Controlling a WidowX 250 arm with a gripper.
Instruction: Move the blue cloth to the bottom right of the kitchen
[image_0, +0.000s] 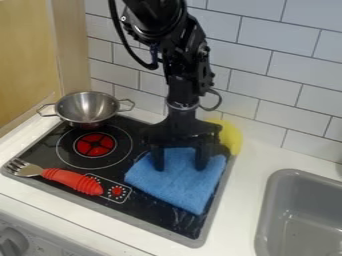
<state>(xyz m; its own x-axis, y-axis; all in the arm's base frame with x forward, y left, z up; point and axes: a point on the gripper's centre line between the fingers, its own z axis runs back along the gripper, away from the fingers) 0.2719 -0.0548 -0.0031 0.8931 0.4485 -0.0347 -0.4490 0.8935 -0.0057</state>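
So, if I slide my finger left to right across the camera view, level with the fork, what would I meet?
The red-handled fork → the stove's small red dial → the blue cloth → a strip of white counter → the grey sink.

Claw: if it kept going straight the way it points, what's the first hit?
The blue cloth, most likely. The claw points down at it, open, and the stove lies underneath. Whether the tips already touch the cloth, I can't tell from this angle.
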